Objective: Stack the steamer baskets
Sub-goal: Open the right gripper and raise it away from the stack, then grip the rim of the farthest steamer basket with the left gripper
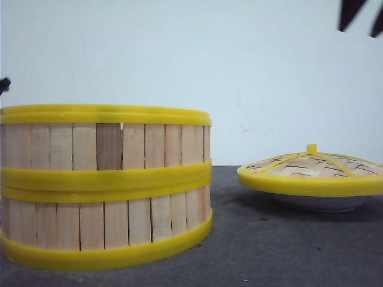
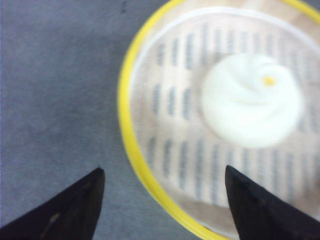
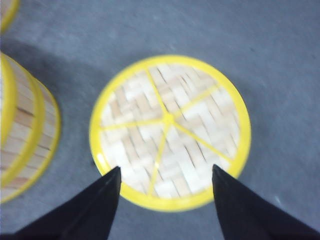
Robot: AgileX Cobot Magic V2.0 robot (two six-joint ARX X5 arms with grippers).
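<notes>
Two steamer baskets (image 1: 105,185) stand stacked at the left of the front view, with pale slat walls and yellow rims; the right wrist view shows the stack's side at its left edge. In the left wrist view a steamer basket (image 2: 172,125) seen from above holds a white bun (image 2: 250,100). I cannot tell whether it tops the stack. My left gripper (image 2: 162,172) hangs open over its yellow rim, touching nothing. My right gripper (image 3: 166,170) is open above the woven lid (image 3: 170,130), and its fingers (image 1: 350,15) show high at the top right.
The domed lid (image 1: 311,170) with a yellow rim and knob rests on a white plate (image 1: 320,203) at the right, a gap of grey table (image 1: 239,239) between it and the stack. Another yellow rim (image 3: 7,12) shows at the right wrist view's corner.
</notes>
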